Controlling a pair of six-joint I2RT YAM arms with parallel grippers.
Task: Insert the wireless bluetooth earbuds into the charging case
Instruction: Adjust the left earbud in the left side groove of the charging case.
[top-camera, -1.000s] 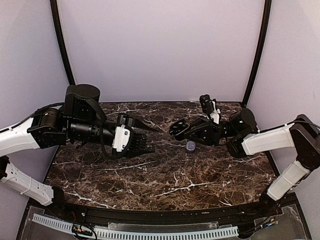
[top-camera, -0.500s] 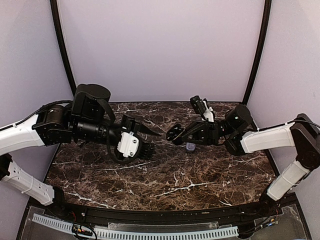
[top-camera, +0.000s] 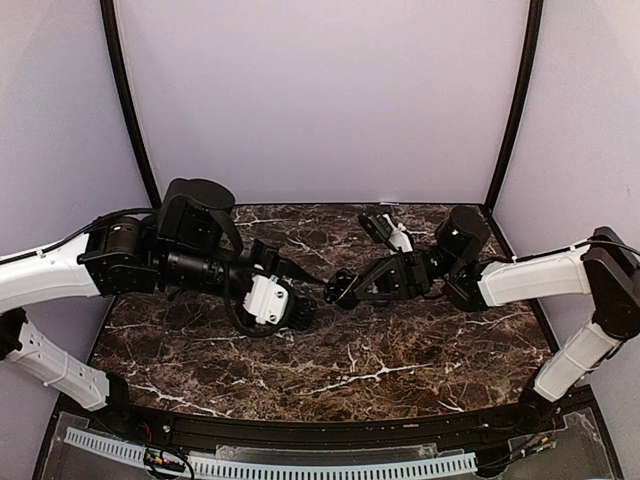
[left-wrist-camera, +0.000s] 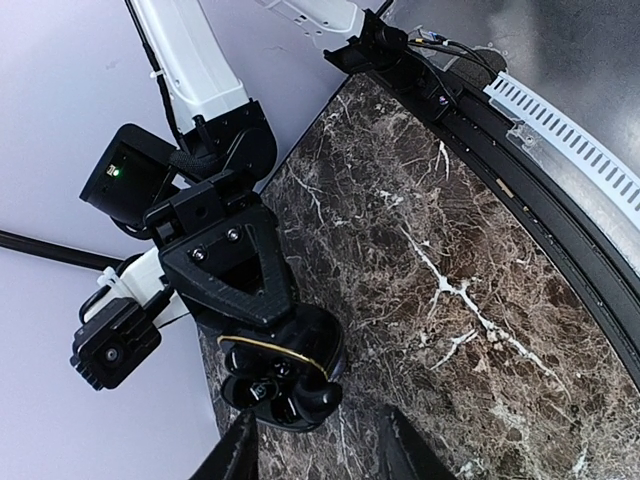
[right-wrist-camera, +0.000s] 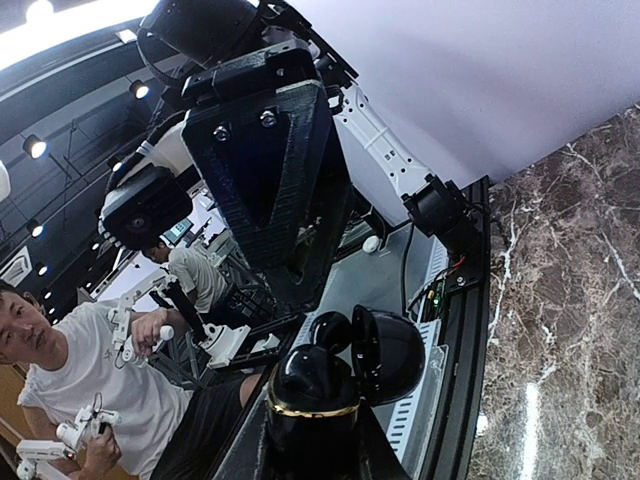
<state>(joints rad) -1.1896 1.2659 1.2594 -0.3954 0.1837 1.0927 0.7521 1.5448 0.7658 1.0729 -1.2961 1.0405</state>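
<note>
Right wrist view puts the charging case (right-wrist-camera: 310, 395) at the centre: a glossy black shell with a thin gold band (right-wrist-camera: 310, 410), its lid (right-wrist-camera: 388, 352) swung open beside the body. A small dark rounded shape (right-wrist-camera: 330, 330) pokes up from the mouth of the case, and the left wrist view shows dark lumps in the same place. They are too small to tell whether these are the earbuds. The right gripper (right-wrist-camera: 312, 435) clamps the case from both sides, its 2 fingers pressed against the shell just under the band, and points the open mouth toward the other arm. Facing the case, the left gripper (top-camera: 298, 312) sits near it and apart from it. Its fingers (left-wrist-camera: 240, 452) are spread, with the case and bare stone showing between them. Under the case lies the dark marble table (top-camera: 400, 350) with white veins, and behind the case stand pale purple walls (top-camera: 320, 100).
</note>
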